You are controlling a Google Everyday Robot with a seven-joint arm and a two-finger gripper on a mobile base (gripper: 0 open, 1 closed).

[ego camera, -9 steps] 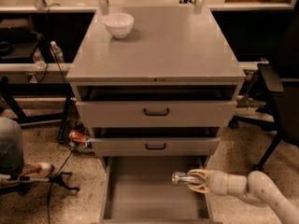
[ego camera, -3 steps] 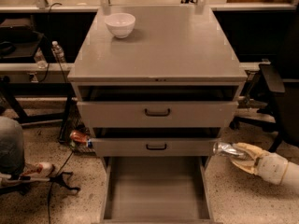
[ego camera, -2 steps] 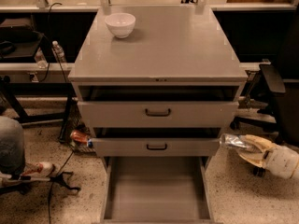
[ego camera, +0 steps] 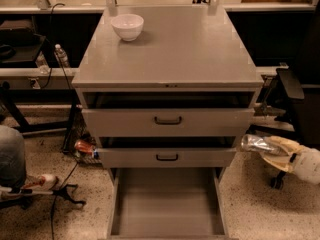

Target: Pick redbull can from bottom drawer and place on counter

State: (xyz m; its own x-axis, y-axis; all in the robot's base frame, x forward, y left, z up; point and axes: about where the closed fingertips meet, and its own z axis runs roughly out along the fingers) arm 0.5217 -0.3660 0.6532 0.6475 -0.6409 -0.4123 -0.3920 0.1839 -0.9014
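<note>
The redbull can (ego camera: 251,143) is a slim silvery can, held lying sideways in the air just right of the cabinet, level with the middle drawer. My gripper (ego camera: 267,148) comes in from the right edge and is shut on it, its pale fingers (ego camera: 280,145) wrapped around the can's right part. The bottom drawer (ego camera: 167,204) is pulled out and its flat grey floor shows nothing on it. The counter (ego camera: 170,54) is the broad grey cabinet top, well above and left of the gripper.
A white bowl (ego camera: 127,26) stands at the counter's back left. The two upper drawers (ego camera: 168,120) stand slightly open. A reddish-orange can (ego camera: 84,146) lies on the floor at left, below a clear bottle (ego camera: 61,57). A dark chair (ego camera: 292,91) stands at right.
My gripper has lifted the can out of the bottom drawer and carried it right and upward, outside the cabinet's right side. In the last second it has drifted slightly further up.
</note>
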